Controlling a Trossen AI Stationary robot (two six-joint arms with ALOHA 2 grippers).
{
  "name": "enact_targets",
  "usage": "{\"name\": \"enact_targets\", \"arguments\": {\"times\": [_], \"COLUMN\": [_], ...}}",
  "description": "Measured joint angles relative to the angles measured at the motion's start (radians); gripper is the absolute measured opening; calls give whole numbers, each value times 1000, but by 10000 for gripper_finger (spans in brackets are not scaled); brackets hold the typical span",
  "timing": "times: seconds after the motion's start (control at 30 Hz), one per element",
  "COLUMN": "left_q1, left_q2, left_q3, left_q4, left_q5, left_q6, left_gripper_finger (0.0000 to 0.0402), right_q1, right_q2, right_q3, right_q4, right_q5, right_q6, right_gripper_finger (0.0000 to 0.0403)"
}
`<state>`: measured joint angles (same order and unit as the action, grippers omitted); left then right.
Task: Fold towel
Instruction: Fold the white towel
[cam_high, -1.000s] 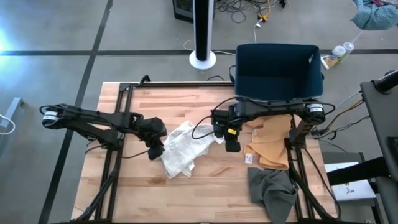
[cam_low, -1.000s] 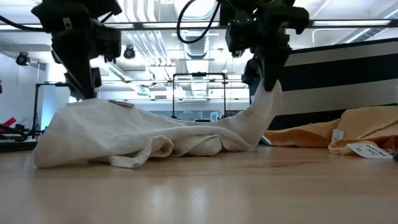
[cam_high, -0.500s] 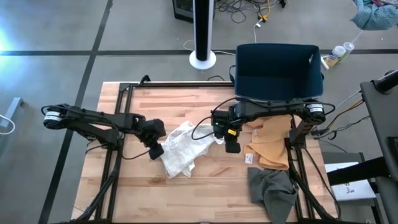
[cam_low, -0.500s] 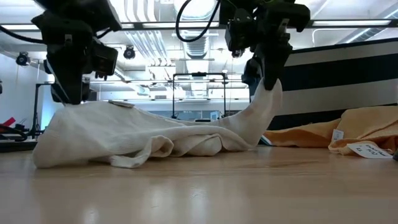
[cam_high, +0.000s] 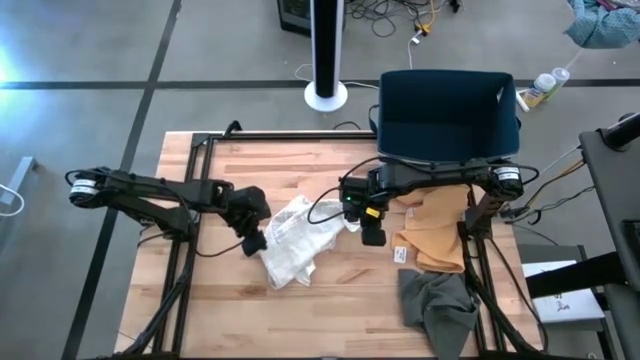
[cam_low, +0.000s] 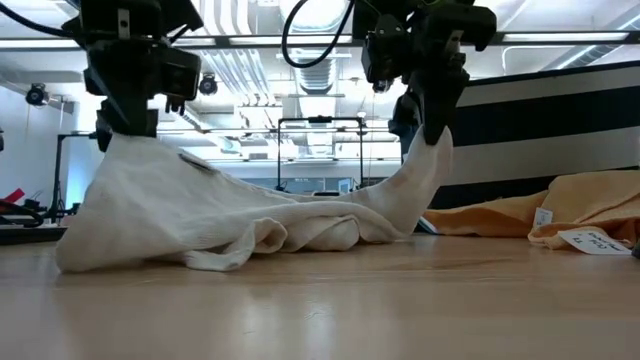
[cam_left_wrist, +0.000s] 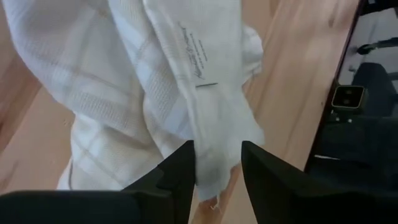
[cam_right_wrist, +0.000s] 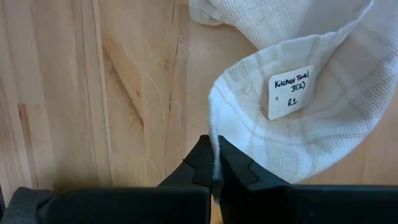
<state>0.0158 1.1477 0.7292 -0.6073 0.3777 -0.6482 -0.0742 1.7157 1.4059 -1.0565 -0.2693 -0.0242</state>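
**Both grippers at the towel**

With the left gripper's fingers still open around one edge, the right gripper (cam_right_wrist: 214, 163) pinched another edge of the white towel (cam_high: 292, 238), lifted at both ends, sagging onto the wooden table (cam_high: 330, 310). Ceiling ducts (cam_low: 235, 60) showed behind.

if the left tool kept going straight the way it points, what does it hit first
Probably the white towel itself: the left tool already has a towel edge between its fingers, and the bunched cloth lies directly ahead. The wooden table shows beyond, though depth is unclear.
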Motion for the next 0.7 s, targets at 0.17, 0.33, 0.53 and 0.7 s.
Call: {"name": "enact_targets", "arguments": {"times": [0.17, 0.33, 0.53, 0.7], "left_q1": [0, 0, 0, 0], "left_q2": [11, 36, 34, 9], "left_q3": [-23, -32, -32, -23], "left_q4": [-3, 19, 107, 108], "left_q5": [6, 17, 27, 31], "left_q6": [-51, -61, -8, 39], "left_gripper_finger": [106, 85, 39, 6], "right_q1": [0, 0, 0, 0], "right_q2": [0, 0, -1, -10], "right_q3": [0, 0, 0, 0], "right_q4": [0, 1, 1, -13], "right_q5": [0, 0, 0, -9], "right_q6": [0, -3, -21, -28], "right_gripper_finger": [0, 0, 0, 0]}}
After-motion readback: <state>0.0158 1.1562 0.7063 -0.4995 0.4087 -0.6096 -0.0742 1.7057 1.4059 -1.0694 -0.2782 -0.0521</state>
